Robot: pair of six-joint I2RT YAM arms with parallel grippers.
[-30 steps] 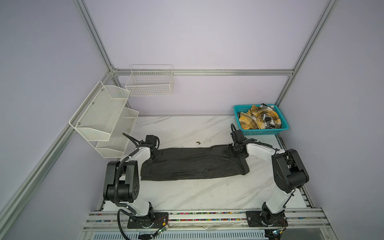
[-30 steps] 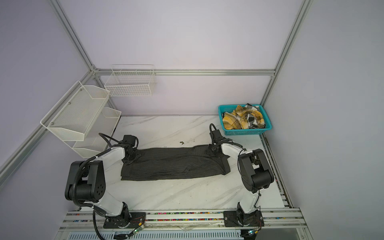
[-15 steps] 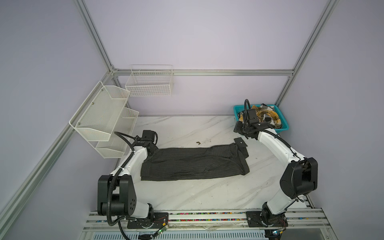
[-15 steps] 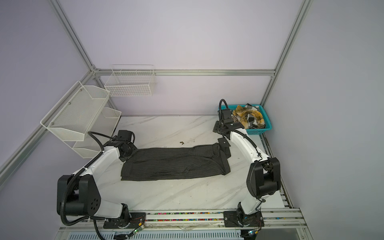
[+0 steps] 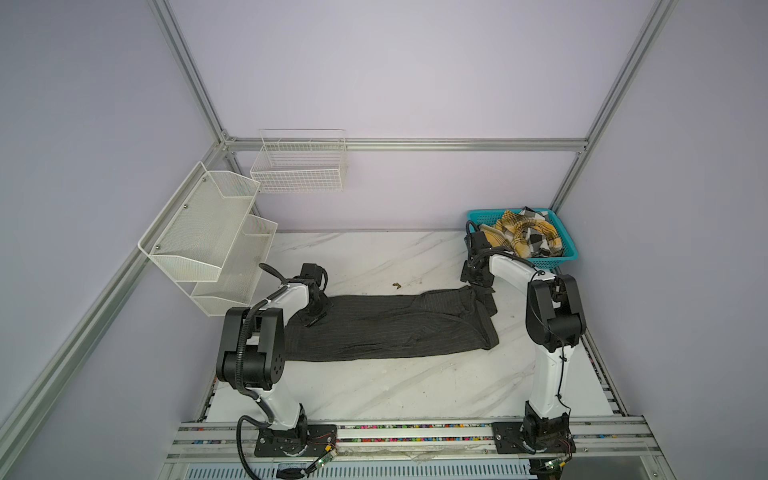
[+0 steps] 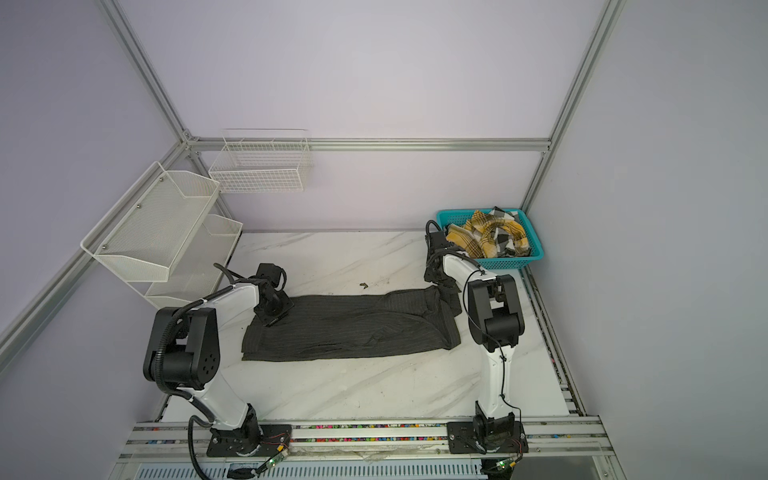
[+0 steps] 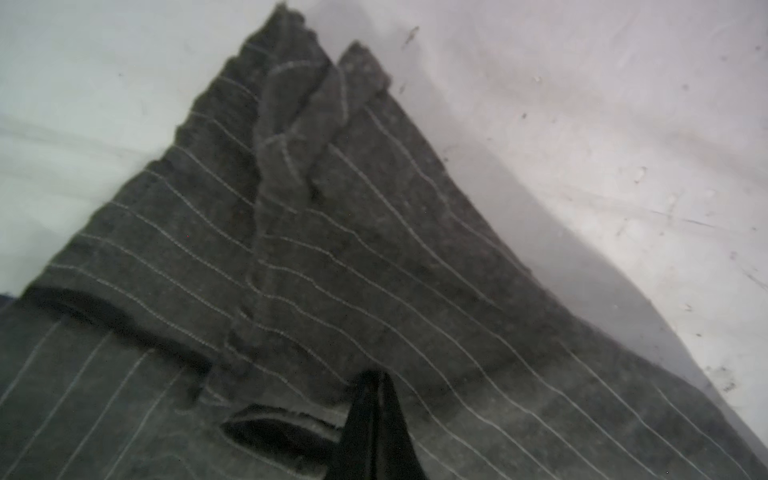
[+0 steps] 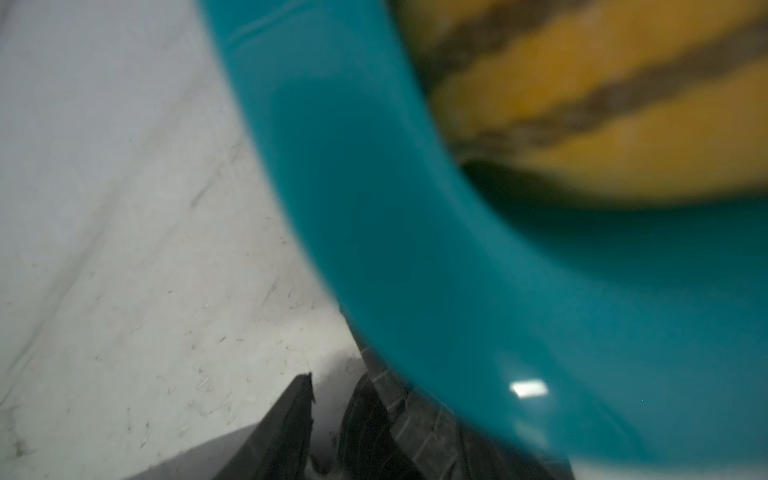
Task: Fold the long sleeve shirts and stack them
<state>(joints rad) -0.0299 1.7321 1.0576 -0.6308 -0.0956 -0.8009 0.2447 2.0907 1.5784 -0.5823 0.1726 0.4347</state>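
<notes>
On the marble table [image 5: 374, 386], the charcoal shirt [image 5: 395, 328] is being pinched by the closed left gripper [image 5: 318, 318]; the right gripper [image 5: 478, 279] is being held, jaws apart, beside the teal basket [image 5: 557, 259] containing the plaid shirt [image 5: 523, 237].

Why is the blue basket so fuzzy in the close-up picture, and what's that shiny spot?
Right wrist view: the teal basket sits too close, so it and the plaid shirt blur, and light glints white on its rim; left wrist view: the pinstriped shirt is slightly soft, stripes readable; both top views: sharp, evenly lit, soft shadows.
</notes>
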